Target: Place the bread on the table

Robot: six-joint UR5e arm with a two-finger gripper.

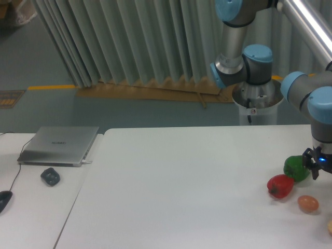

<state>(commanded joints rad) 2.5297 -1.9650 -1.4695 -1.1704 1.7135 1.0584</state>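
The white table (181, 176) fills the middle and right of the view. My gripper (316, 165) hangs low over its right edge, dark with a small blue light, right beside a green pepper-like item (294, 167). Most of the gripper is cut off by the frame edge, so I cannot tell whether its jaws are open or hold anything. A small tan-orange rounded item (308, 203), possibly the bread, lies on the table just in front of the gripper. A pale item (330, 226) barely shows at the right edge.
A red pepper-like item (280, 186) lies left of the green one. The narrower side desk (36, 207) on the left carries a closed laptop (58, 146), a small dark object (50, 176) and a mouse (3, 199). The arm's base (257, 96) stands behind the table.
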